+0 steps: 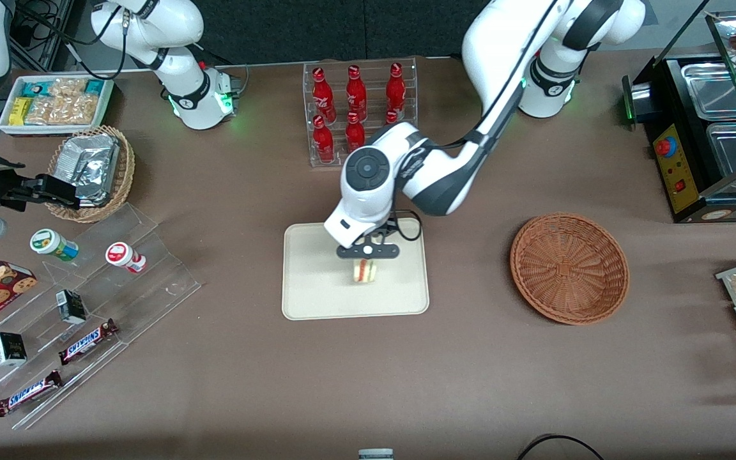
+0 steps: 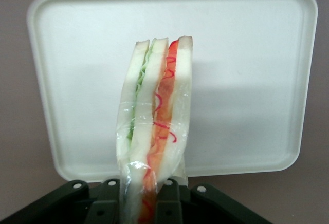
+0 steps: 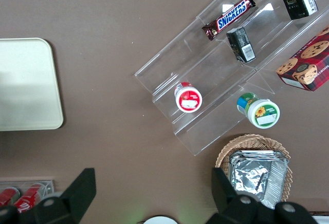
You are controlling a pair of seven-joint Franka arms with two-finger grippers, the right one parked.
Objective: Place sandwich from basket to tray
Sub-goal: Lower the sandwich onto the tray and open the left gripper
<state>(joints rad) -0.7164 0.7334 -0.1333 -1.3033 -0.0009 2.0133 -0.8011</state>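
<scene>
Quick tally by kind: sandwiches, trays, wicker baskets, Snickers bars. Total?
sandwich: 1, held by the gripper over the tray
tray: 1
wicker baskets: 2, the reddish-brown basket and the tan basket
Snickers bars: 2
Total: 6

A: Where's the hand (image 2: pixel 149 203)?

B: Above the tray (image 2: pixel 247 39), closed on the sandwich (image 2: pixel 157 116), which stands on edge with its green and red filling layers showing.

A: And around the tray?

B: Brown worktop (image 2: pixel 15 131).
</scene>
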